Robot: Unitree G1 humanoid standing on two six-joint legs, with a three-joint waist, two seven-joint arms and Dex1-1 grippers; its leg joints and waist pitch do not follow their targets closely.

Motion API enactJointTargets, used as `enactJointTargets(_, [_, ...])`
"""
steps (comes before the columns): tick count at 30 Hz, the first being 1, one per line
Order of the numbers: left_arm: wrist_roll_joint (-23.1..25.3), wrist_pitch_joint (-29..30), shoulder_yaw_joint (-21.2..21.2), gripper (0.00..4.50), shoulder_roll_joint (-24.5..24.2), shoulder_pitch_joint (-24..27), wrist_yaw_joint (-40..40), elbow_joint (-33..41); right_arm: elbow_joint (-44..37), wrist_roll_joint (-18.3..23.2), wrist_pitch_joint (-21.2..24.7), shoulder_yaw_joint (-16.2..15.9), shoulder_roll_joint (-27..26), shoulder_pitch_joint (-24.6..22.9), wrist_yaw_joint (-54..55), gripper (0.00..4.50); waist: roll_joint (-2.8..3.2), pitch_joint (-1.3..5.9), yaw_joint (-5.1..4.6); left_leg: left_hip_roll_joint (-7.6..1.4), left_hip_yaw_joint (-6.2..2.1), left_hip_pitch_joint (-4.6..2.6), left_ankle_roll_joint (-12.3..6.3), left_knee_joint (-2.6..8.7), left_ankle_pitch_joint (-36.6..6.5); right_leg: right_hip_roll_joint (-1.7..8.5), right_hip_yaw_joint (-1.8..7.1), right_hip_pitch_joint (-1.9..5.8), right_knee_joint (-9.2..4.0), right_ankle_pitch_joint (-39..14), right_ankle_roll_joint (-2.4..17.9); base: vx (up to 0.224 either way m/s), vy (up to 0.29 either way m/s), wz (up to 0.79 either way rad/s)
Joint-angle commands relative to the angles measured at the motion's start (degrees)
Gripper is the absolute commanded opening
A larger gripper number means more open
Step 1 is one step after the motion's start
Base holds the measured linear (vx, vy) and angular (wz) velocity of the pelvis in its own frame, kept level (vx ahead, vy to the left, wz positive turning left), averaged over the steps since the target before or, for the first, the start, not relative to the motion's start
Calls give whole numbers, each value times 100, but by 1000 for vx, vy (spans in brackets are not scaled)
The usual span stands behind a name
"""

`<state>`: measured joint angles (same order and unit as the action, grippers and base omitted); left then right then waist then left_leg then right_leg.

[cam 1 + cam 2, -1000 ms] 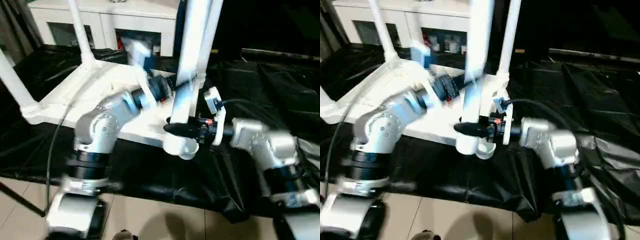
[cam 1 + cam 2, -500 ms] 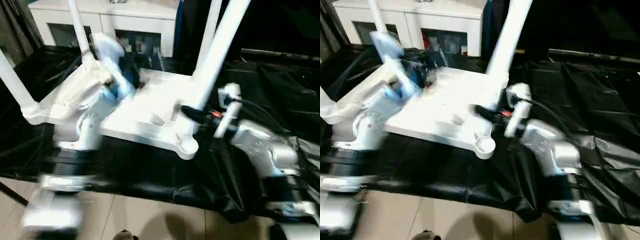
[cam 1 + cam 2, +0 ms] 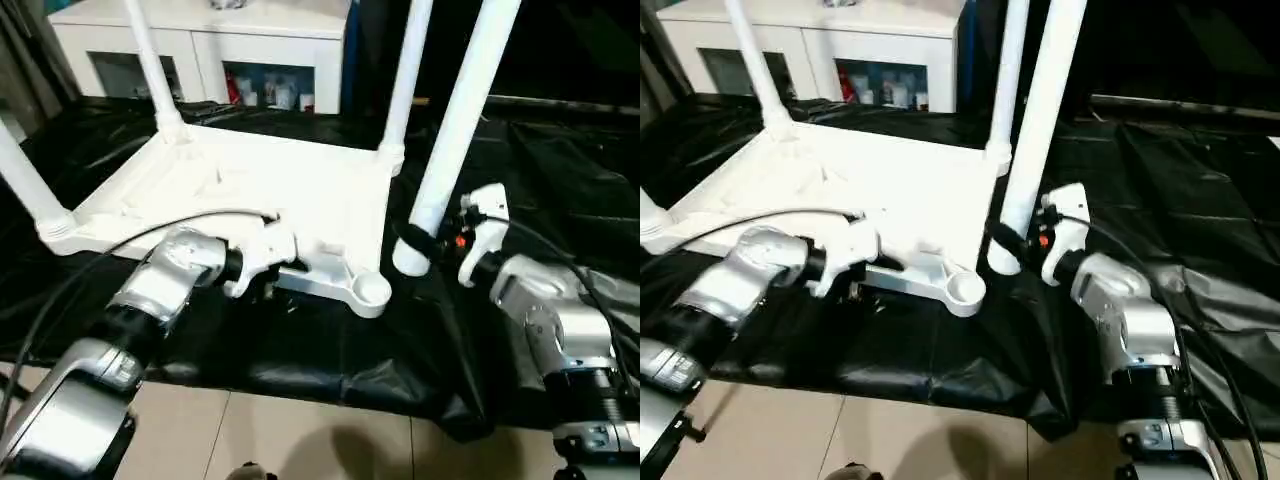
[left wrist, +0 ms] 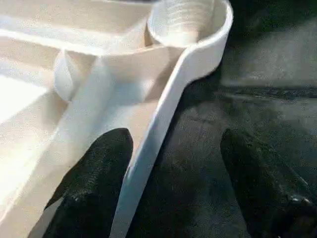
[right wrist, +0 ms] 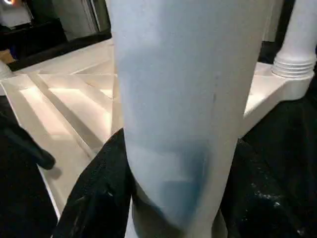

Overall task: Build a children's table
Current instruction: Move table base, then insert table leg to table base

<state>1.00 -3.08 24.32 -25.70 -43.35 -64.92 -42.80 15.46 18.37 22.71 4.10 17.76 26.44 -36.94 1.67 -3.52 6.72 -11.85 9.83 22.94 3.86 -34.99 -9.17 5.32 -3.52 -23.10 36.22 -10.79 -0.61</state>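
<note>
With its jaws pinching the thick lower end of the fourth leg (image 3: 455,130), the right gripper (image 3: 425,243) is carrying it upright just beside the empty corner socket (image 3: 371,290), the foot of the leg hanging over the black sheet (image 3: 330,370) rather than over the socket. The left gripper (image 4: 171,173) is standing with its jaws spread, one finger (image 4: 96,173) inside the near rim of the upturned tabletop (image 3: 260,190) and the other over the sheet outside it, straddling the rim a little way back from that socket; whether either finger is touching the plastic cannot be told. Three legs are already rising from the other corners, with the white cabinet (image 3: 220,40) standing beyond the tabletop. The risk, judging from here: with the rim not clamped, a leg brought in off-centre or tilted could shove the light tabletop across the slippery sheet, or jam crooked in the socket.
</note>
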Motion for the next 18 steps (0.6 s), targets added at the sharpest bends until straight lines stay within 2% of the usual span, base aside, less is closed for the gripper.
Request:
enactJointTargets(1, [228,-179,105,333,62,-189,225,-297,-243,-4,-83,39,25,-37,36,193,52,491,-22,-67,-16,-166,256,437,-1345,249,192,290,-384,-548,1289,0,0,0])
enactJointTargets(3, [344,-290,121,315,169,-329,465,-679,-268,-24,-99,1,23,-64,49,193,42,501,-30,-61,-12,-166,224,424,-1307,248,194,303,-373,-446,1322,0,0,0])
enactJointTargets(4, [369,-311,119,305,218,-385,522,-823,-285,-34,-109,-28,25,-82,51,193,69,507,-21,-60,-22,-160,200,417,-1250,259,192,315,-365,-375,1349,0,0,0])
enactJointTargets(6, [395,-375,106,294,262,-439,526,-971,-296,-37,-121,-49,28,-95,54,193,47,505,-24,-66,-19,-160,180,419,-1236,262,190,315,-364,-332,1388,0,0,0])
enactJointTargets(7, [463,-466,98,284,327,-538,597,-1216,-316,-56,-133,-82,25,-121,60,193,75,504,-18,-53,-14,-156,145,409,-1223,254,190,311,-372,-317,1420,0,0,0])
enactJointTargets(9, [558,-570,86,271,377,-641,678,-1469,-333,-96,-147,-108,25,-144,50,193,52,504,-18,-58,-15,-164,143,412,-1277,258,189,320,-383,-356,1428,0,0,0])
enactJointTargets(11, [617,-598,99,256,387,-693,685,-1577,-343,-114,-150,-118,22,-154,46,193,51,504,-19,-62,-17,-163,124,415,-1282,258,189,320,-381,-339,1446,0,0,0])
enactJointTargets(12, [617,-598,99,249,387,-693,685,-1577,-343,-114,-150,-118,22,-154,46,193,78,505,-13,-65,-21,-170,126,414,-1295,264,188,314,-379,-352,1453,0,0,0])
enactJointTargets(14, [721,-622,148,225,400,-785,630,-1778,-361,-149,-160,-163,37,-175,28,193,75,500,-19,-65,-19,-168,125,418,-1339,261,188,313,-389,-371,1479,0,0,0])
enactJointTargets(18, [897,-564,220,205,430,-921,579,-2088,-369,-215,-204,-246,62,-217,-4,193,86,499,-15,-70,-25,-170,127,419,-1370,268,189,318,-386,-372,1498,0,0,0])
